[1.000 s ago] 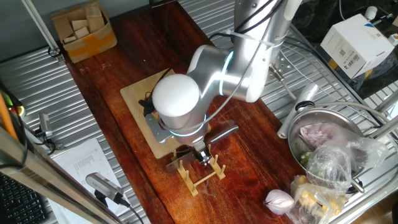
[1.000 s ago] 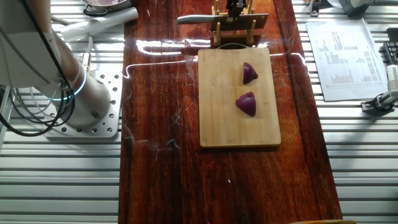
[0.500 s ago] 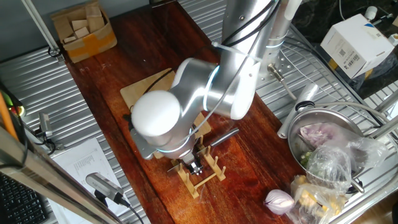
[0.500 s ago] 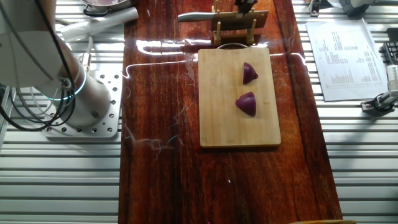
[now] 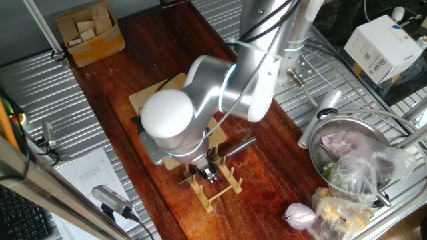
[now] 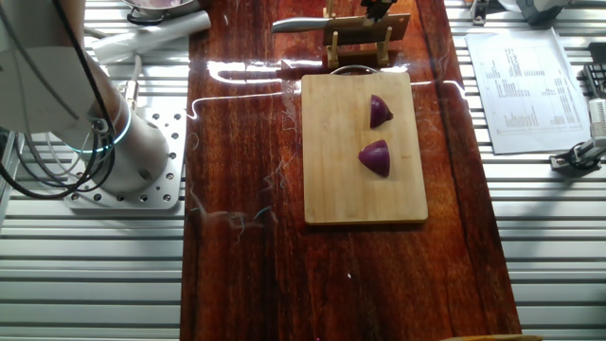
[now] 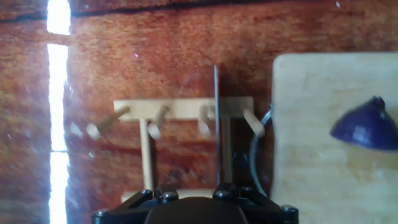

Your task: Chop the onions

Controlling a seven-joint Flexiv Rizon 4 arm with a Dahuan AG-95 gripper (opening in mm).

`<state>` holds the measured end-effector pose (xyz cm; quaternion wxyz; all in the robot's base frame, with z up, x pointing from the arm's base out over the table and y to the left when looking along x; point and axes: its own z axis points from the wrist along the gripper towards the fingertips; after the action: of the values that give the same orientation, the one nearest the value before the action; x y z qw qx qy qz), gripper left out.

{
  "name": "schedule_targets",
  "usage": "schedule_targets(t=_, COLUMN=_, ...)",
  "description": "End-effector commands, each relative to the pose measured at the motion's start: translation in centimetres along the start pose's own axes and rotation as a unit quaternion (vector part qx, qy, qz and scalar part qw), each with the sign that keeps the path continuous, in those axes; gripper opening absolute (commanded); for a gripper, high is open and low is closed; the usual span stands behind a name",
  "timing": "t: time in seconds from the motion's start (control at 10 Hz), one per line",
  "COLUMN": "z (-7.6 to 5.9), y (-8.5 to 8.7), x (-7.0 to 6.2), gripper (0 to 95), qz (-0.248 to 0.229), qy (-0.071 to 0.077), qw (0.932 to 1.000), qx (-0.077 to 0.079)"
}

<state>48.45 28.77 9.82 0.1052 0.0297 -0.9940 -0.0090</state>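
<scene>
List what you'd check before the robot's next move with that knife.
1. Wedge nearer the rack and other wedge lie apart on the cutting board: ok.
2. Cleaver sits in the wooden rack: ok.
3. End effector is over the rack, at the blade: ok.
4. End effector is closed on the cleaver: no.
5. Board is bare around the wedges: ok.

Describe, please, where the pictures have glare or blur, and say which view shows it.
In the hand view, a bright glare stripe runs down the left edge of the table, and the wooden rack with its pegs looks soft and blurred. In the other fixed view, white reflections streak the table beside the cutting board, while the onions stay sharp. In one fixed view, the arm hides the board.
</scene>
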Motion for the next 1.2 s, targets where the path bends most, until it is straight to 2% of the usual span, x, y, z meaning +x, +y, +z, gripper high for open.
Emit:
schedule_targets(t=0.1, z=0.1, y=-0.2, x=0.7, gripper=38.0, qz=-0.002, qy=-0.01, qw=0.9999, qx=-0.001)
schedule_targets(t=0.2, z=0.1, y=-0.3, x=1.2, gripper=57.0, qz=-0.005, qy=-0.018, qw=0.9998, qx=-0.001)
schedule_targets(t=0.6, z=-0.2, y=-0.7, x=2.0, gripper=57.0, qz=-0.014, qy=-0.028, qw=0.9995, qx=0.002)
schedule_targets(t=0.7, z=-0.4, y=-0.7, x=2.1, gripper=57.0, qz=-0.019, qy=-0.055, qw=0.9983, qx=0.009)
schedule_targets(t=0.8, z=-0.8, y=-0.6, x=2.2, gripper=57.0, qz=-0.029, qy=-0.062, qw=0.9974, qx=0.023)
schedule_targets(t=1.0, z=-1.2, y=-0.6, x=2.4, gripper=57.0, qz=-0.033, qy=-0.058, qw=0.9974, qx=0.029)
schedule_targets(t=1.1, z=-1.2, y=-0.6, x=2.4, gripper=57.0, qz=-0.034, qy=-0.067, qw=0.997, qx=0.021)
schedule_targets(t=1.2, z=-1.2, y=-0.6, x=2.4, gripper=57.0, qz=-0.036, qy=-0.073, qw=0.9967, qx=0.007)
